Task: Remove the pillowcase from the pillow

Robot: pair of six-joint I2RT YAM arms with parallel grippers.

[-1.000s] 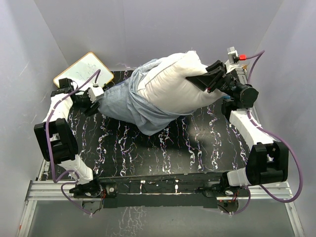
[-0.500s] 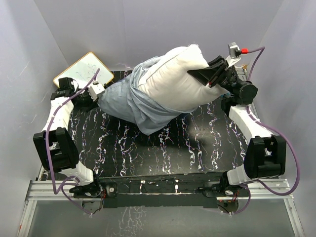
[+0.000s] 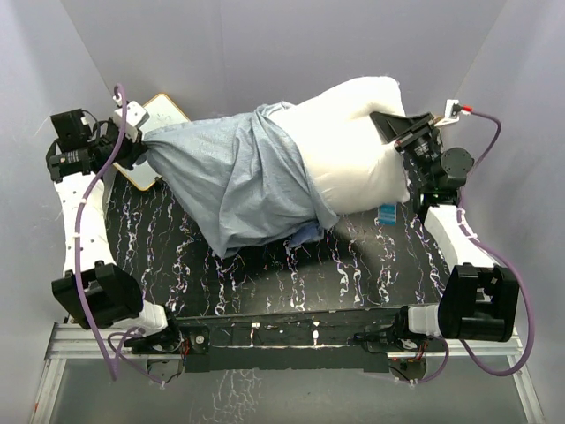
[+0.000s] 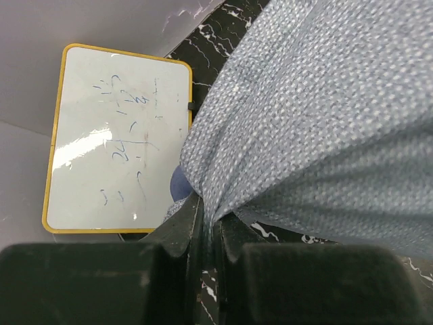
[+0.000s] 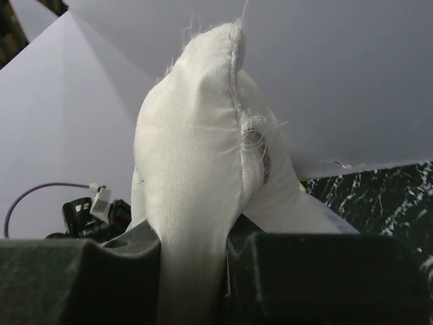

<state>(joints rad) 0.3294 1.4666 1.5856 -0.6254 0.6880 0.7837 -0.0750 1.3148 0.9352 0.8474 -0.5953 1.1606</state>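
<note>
The pillowcase (image 3: 234, 181), showing its pale grey-blue reverse, is stretched from the back left across the table's middle. It still covers the left half of the white pillow (image 3: 353, 150), and the right half is bare. My left gripper (image 3: 139, 146) is raised at the far left, shut on the bunched end of the pillowcase. In the left wrist view the cloth (image 4: 325, 115) is pinched between the left gripper's (image 4: 206, 210) jaws. My right gripper (image 3: 388, 128) is shut on the pillow's right corner. That corner (image 5: 196, 149) stands up out of the right gripper (image 5: 193, 237) in the right wrist view.
A white board with an orange edge (image 3: 163, 115) lies at the back left, under my left gripper and the cloth's end; it also shows in the left wrist view (image 4: 115, 135). A small blue object (image 3: 387, 214) lies on the black marbled table (image 3: 291, 274) near the right arm. Grey walls enclose three sides.
My left gripper has shut on the pillowcase's end and pulled it left and up over the board, stretching the cloth. My right gripper moved right with the pillow's corner, and more pillow is bare.
</note>
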